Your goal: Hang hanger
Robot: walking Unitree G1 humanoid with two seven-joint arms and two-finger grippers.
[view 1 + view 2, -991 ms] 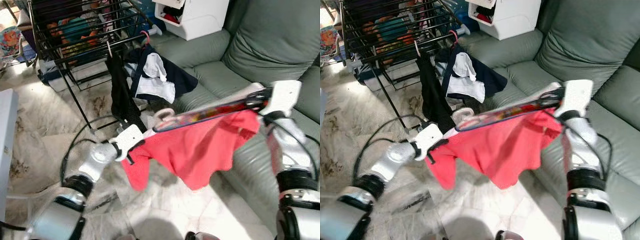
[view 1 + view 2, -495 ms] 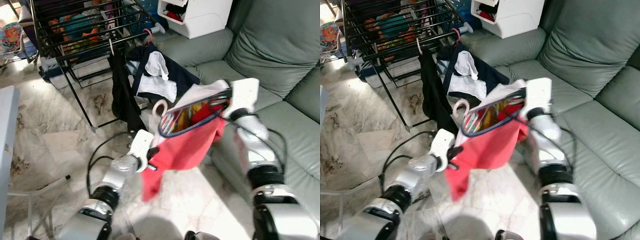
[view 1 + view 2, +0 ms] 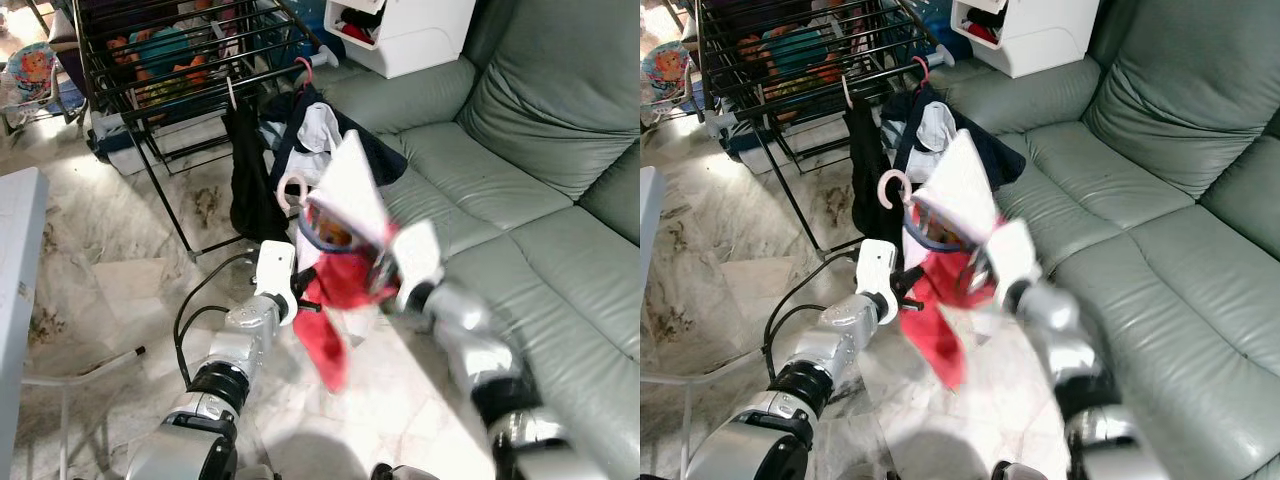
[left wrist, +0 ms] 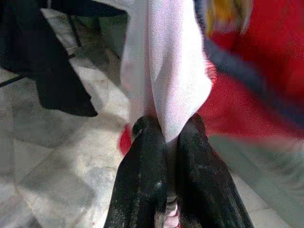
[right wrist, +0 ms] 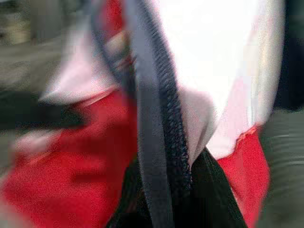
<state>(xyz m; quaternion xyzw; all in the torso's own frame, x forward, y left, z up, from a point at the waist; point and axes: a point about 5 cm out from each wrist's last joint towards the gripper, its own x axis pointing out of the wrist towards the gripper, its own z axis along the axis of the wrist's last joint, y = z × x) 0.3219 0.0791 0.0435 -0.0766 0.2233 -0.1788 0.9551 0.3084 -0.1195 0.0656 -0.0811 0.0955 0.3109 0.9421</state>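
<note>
Swung upright since before, hanger (image 3: 345,215) with red garment (image 3: 940,300); left hand (image 4: 166,130) pinches white cloth, right hand's (image 5: 166,190) grip unclear.

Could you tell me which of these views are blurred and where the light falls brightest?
Eye views: the right arm and the red garment are motion-smeared, while the drying rack and sofa stay sharp; sunlight brightens the floor by the rack. Right wrist view: heavily blurred cloth. Left wrist view: fingers sharp, background cloth soft.
</note>
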